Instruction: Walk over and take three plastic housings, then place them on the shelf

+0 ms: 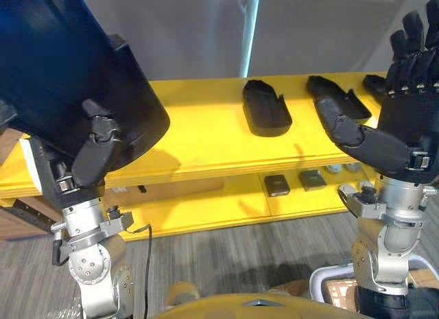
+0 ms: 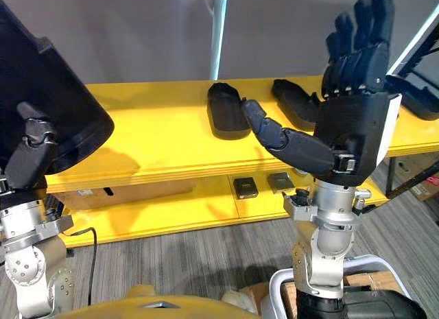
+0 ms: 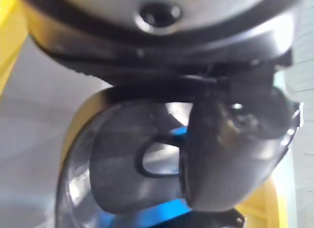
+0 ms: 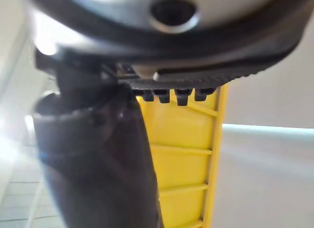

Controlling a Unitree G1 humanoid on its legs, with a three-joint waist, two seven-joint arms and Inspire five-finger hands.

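Two-tier yellow shelf (image 1: 206,144) seen from the robot's head, with both hands raised in front of it. The shelf's upper board carries three elongated black plastic housings, each lying flat with its hollow side up and apart from its neighbours: the first housing (image 1: 266,108) near the middle of the board, the second housing (image 1: 336,99) further towards the shelf's right end, and the third housing (image 1: 374,86) at that right end, partly hidden behind the right hand. The shelf's lower board holds two small dark square parts (image 1: 277,185) side by side below the first and second housings, and a few small pale round parts (image 1: 333,168) just beside them towards the right end; their number cannot be told, since the right arm covers that stretch. A fourth, large dark plastic housing (image 1: 68,79) is held up before the shelf's left end by the left hand (image 1: 96,151): the thumb is curled against its near face, while the fingers lie behind it and are hidden. The right hand (image 2: 357,127) stands upright before the shelf's right end, palm away from the camera, fingers (image 2: 363,31) straight and slightly apart, thumb stretched out sideways, holding nothing. A pale upright pole (image 1: 250,31) rises behind the shelf's middle, and grey carpeted floor (image 1: 240,257) lies before it.
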